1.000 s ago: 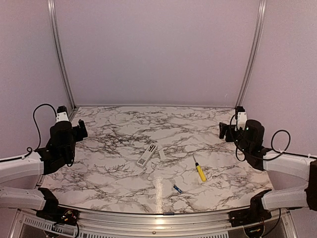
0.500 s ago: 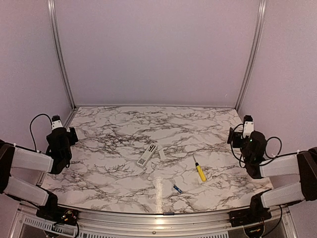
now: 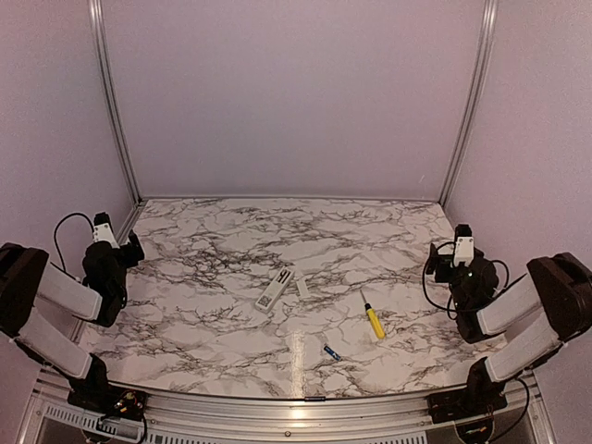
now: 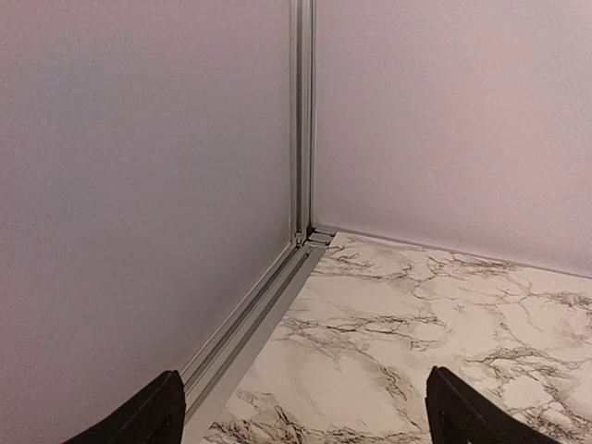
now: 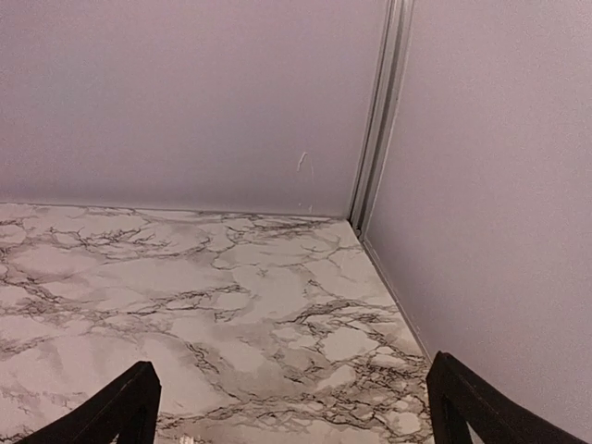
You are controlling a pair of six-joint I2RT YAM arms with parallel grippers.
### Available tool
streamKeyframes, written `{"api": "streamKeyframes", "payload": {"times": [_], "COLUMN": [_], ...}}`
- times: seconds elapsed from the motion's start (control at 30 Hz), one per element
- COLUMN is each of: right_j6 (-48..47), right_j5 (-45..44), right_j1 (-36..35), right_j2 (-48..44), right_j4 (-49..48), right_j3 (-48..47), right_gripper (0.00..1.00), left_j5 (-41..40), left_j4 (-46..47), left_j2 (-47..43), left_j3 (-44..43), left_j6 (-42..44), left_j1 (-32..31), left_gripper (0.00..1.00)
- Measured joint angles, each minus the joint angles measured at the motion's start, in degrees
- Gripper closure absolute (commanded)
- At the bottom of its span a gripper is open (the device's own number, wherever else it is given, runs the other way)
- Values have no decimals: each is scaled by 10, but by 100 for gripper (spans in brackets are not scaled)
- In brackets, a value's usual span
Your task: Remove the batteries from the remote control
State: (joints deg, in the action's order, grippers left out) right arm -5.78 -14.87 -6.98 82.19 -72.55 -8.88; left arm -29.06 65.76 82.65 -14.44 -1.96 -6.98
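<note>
Now the remote control lies flat near the middle of the marble table, turned diagonally, with its dark label toward its near-left end. Just beside it on the right lies a small white cover piece. One blue battery rests alone on the table, nearer to the front edge and a little right of the remote, well apart from it. Between this battery and the right side lies a yellow-handled screwdriver, its thin tip pointing to the far side. Whether another battery sits inside the remote is too small to tell.

Both arms are folded at the sides of the table, far from all these things. The left gripper looks toward the far left corner; its jaws stand wide apart and hold nothing. The right gripper faces the far right corner, also spread wide and empty, with only bare marble between its fingers.
</note>
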Motion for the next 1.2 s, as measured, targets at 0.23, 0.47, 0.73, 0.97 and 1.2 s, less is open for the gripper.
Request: {"api": "streamKeyframes", "payload": {"times": [0.23, 0.47, 0.73, 0.97, 1.2], "right_j6": [-25, -31, -31, -31, -31], "right_j5": [29, 41, 39, 39, 39], "right_j1": [2, 5, 5, 5, 5], "right_j2": [106, 104, 105, 105, 105], "right_j4": [-19, -29, -33, -33, -33], "right_j3": [21, 2, -3, -3, -4], "right_gripper": [1, 1, 1, 1, 1], "left_j5": [57, 110, 150, 156, 156], "left_j4": [7, 4, 34, 40, 43], "left_j2": [27, 28, 45, 45, 45], "left_j3": [-8, -20, -8, -7, -7], "left_j6": [0, -5, 2, 2, 2], "left_j1": [21, 44, 44, 44, 44], "left_gripper": [4, 12, 1, 1, 1]}}
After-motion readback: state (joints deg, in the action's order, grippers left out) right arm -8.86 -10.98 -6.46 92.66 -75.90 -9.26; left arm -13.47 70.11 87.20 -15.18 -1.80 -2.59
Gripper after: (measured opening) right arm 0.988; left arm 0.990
